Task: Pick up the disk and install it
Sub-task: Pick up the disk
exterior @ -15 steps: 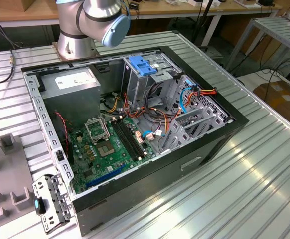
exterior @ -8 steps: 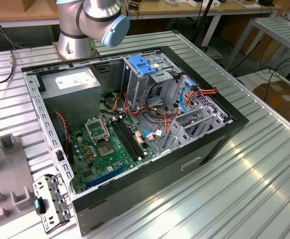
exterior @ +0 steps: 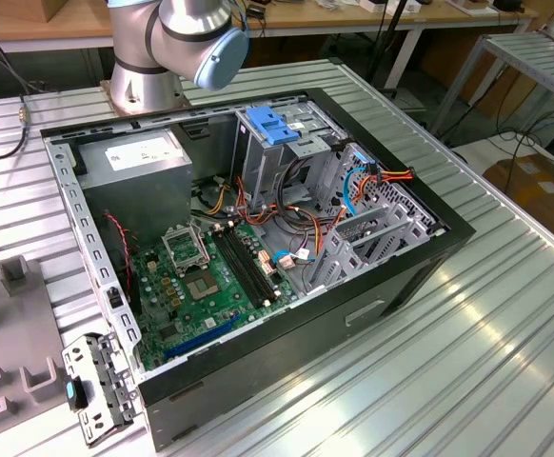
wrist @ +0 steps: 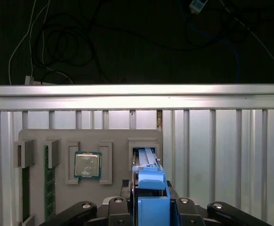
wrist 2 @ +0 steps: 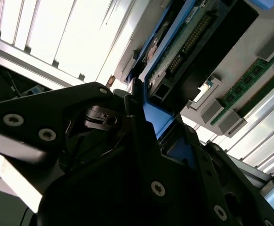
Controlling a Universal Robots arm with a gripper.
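1. At the corner of the grey moulded fixture tray (wrist: 118,136) nearest the edge rail of the ribbed aluminium table (wrist: 221,155), there's the disk (wrist: 149,181): a flat rectangular hard drive, dark body, bright blue plastic side rails, standing upright in a snug slot. I can't tell whether it is fully seated or partly out.
2. The black two-fingered gripper (wrist: 149,197) is right on it. Its fingers (wrist 2: 134,122) press the near blue end from both sides with no gap visible in both wrist views, so I call it clamped.
3. Handling, as I judge it: rigid, dense for its size, no give at all. Shock is the enemy, and the second wrist view shows a bare green circuit board (wrist 2: 184,42) on one face. That's no place to squeeze.
4. The rails are smooth plastic, likely a bit slick, and the end tabs may flex. A hold across the rails close to the body looks safest.
5. Room: the slot walls hug the drive, so only a straight pull along its length seems free. Its neighbours on the tray, a square silver processor (wrist: 87,165) and green memory sticks (wrist: 46,179), sit well apart from it.
6. Beyond the table's edge rail is a dark drop with loose cables (wrist: 80,37), so there's little margin on that side.
7. In the exterior view the open black computer case (exterior: 372,314) sits mid-table, and it's crowded. There's orange and red wiring (exterior: 286,211) and a grey metal drive cage (exterior: 296,152) topped by a pale blue slotted bracket (exterior: 271,125). A tight space, I'd say.
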